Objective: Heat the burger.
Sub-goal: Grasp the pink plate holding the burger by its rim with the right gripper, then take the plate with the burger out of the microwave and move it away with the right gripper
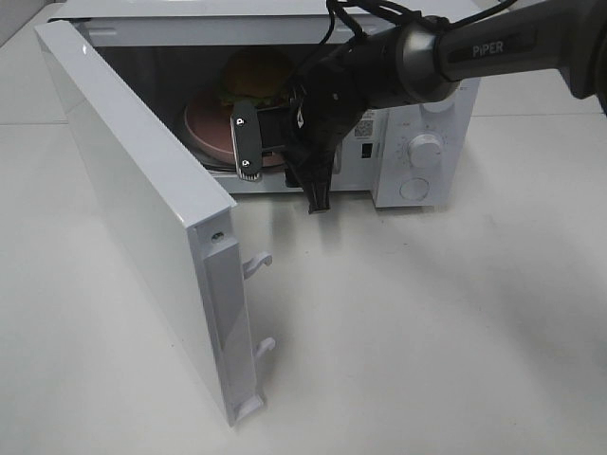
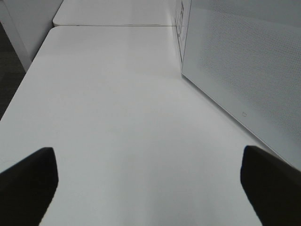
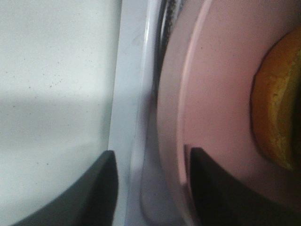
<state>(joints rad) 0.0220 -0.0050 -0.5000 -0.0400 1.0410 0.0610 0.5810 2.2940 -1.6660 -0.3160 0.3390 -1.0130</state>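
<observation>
I observe the burger inside the microwave cavity, seated upright on the pink plate, toward the plate's rear portion. Its bun is glossy golden-brown; a dark layer shows beneath it, partly hidden by the arm. In the right wrist view I see only an edge of the burger, yellow-orange, resting on the plate.

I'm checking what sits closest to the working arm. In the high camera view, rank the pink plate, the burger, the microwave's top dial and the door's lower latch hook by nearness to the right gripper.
From the right gripper:
1. Pink plate, at the fingertips, inside the microwave.
2. Burger, on the plate, deeper in.
3. Top dial, on the control panel, to the right.
4. Lower latch hook, on the open door's edge, toward the camera.
</observation>
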